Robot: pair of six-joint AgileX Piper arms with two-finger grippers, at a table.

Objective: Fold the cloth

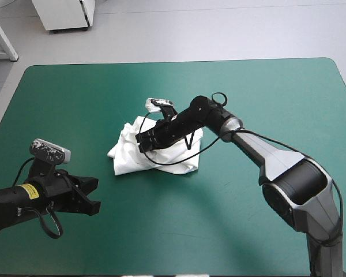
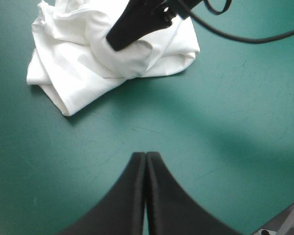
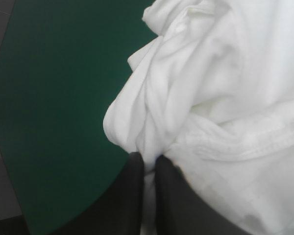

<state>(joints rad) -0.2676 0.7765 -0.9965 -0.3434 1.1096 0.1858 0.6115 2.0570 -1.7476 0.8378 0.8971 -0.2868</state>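
At the near left of the desk (image 1: 248, 98), the left hand (image 2: 145, 155) is held high over bare teal-green cover (image 1: 57, 92). It is closed on nothing, its black fingers (image 2: 132, 196) pressed together into one pointed arch. It is kept well apart from the T-shirt (image 1: 127, 153), which is seen ahead of it.

Around the middle of the desk, a little toward its left side, the T-shirt is found as a white crumpled heap, with folds bunched and a hemmed edge turned up. Bare cover is left all around it.

From the right, the other arm is stretched across the desk, and the right hand (image 1: 144, 141) is placed on top of the heap. It is all but closed, and a fold of white fabric is pinched in it. The pinched part is raised off the cover, while the rest of the heap still lies on it.
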